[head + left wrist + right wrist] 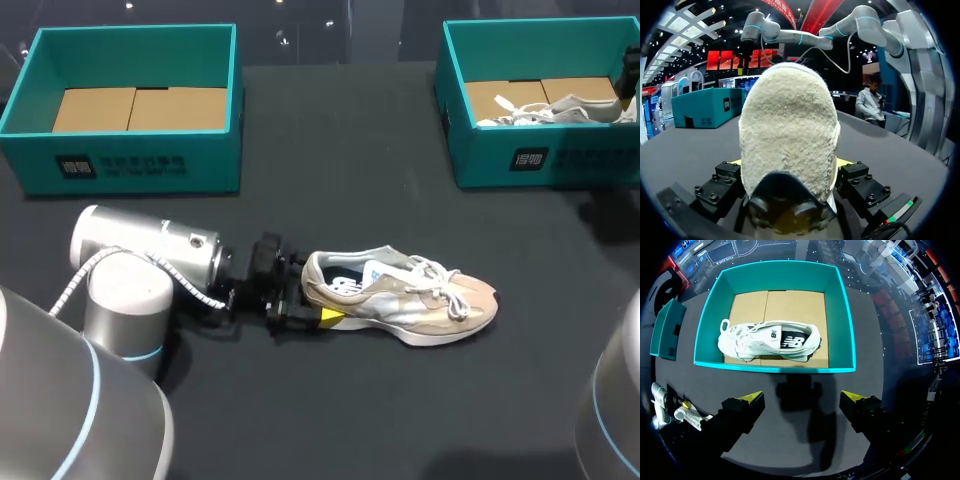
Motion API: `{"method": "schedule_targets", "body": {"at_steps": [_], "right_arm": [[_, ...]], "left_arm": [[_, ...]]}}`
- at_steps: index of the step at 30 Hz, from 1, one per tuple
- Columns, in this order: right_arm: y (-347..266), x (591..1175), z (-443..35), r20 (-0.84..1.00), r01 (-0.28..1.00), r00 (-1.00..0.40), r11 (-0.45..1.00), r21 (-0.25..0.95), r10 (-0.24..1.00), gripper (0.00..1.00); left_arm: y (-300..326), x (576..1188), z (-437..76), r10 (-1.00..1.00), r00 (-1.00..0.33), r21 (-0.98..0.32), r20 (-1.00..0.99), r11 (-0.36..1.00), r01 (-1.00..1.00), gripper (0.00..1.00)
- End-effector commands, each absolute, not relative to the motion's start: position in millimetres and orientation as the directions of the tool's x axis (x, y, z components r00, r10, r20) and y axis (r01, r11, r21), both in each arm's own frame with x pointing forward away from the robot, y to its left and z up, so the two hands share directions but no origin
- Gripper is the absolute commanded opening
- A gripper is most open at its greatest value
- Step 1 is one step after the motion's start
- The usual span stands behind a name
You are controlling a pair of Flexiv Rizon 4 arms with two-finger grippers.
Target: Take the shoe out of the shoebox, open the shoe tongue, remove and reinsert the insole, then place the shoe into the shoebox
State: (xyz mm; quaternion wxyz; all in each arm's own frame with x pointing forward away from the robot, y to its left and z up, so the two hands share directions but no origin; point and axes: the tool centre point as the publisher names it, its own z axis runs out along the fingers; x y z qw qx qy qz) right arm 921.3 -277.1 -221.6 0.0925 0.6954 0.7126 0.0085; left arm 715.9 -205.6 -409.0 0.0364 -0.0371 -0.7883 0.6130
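Note:
A beige and silver sneaker (420, 300) lies on its sole on the dark table, toe to the right. My left gripper (310, 292) is at its heel, level with the table. In the left wrist view the fuzzy heel (787, 125) fills the space between the fingers of the left gripper (790, 162), and both yellow tips press its sides. My right gripper (802, 400) hovers open and holds nothing, above the table just in front of the right teal shoebox (775, 367). A white sneaker (770, 340) lies inside that box.
An open teal shoebox (130, 160) with a bare cardboard floor stands at the back left. The right shoebox (530, 160) with the white sneaker (550, 108) stands at the back right. Dark tabletop lies between the boxes and in front of the beige sneaker.

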Motion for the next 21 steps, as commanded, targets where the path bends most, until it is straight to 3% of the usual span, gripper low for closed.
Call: {"method": "schedule_targets", "body": {"at_steps": [1,21], "right_arm": [[-277.0,920.3,-221.8,-0.121,0.989,-0.015,0.033,0.142,0.993,1.00],[-277.0,920.3,-221.8,-0.121,0.989,-0.015,0.033,0.142,0.993,1.00]], "left_arm": [[-197.5,709.6,-403.9,0.056,-0.998,-0.969,-0.001,0.245,0.015,0.00],[-195.9,710.6,-406.1,0.028,-1.000,-0.967,0.007,0.254,0.000,0.00]]}}
